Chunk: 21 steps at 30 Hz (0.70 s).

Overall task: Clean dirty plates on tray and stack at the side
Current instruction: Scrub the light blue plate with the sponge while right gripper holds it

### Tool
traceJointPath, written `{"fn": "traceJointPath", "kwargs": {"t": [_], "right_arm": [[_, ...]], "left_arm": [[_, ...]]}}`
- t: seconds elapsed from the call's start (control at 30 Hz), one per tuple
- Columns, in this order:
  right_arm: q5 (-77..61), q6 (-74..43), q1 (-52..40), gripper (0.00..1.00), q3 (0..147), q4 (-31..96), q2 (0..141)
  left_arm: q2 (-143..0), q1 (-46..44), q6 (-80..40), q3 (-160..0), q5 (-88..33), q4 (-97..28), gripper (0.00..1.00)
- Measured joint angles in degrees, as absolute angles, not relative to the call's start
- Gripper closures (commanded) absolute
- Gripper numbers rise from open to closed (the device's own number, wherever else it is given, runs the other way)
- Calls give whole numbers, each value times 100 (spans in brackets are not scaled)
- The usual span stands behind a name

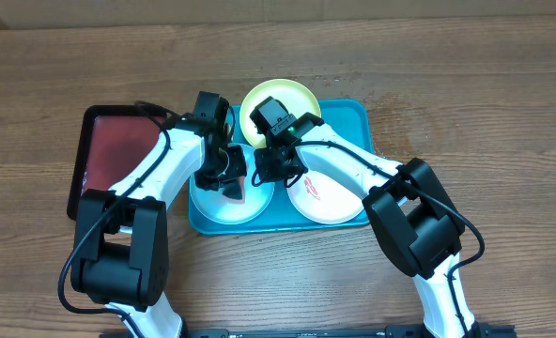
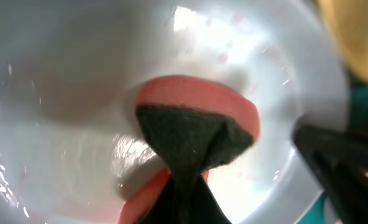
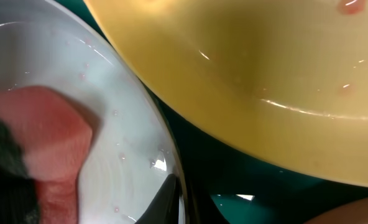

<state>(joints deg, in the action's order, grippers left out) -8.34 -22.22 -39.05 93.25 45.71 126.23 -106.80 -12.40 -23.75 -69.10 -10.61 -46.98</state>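
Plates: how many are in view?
3: light blue plate at the tray's near left under the sponge, white plate near right, yellow-green plate at the far edge. Others may be hidden.

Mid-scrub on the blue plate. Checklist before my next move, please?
1. Grip of left gripper on sponge: ok, sponge pressed onto light blue plate.
2. That plate clean: not ok, faint pink specks show.
3. Hold of right gripper on its rim: cannot tell; one fingertip sits at the rim.
4. Check yellow-green plate clean: not ok, red spots.
5. Check white plate clean: ok, red mark is a printed design.
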Motion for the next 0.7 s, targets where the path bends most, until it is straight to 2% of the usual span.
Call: {"fn": "traceJointPath", "kwargs": {"t": [0.47,0.6,0.7], "right_arm": [[-858,-2231,-3903,96,9325,4565,12623],[-860,-2233,-3903,96,9325,4567,12623],[-860,-2231,-3903,96,9325,4565,12623]], "left_arm": [[-10685,-1190,-2620,-6958,943,-4934,96],[-10694,-1109,-2659,-7297,978,-4818,96],[-10694,-1098,-2670,-7406,517,-4648,96]]}}
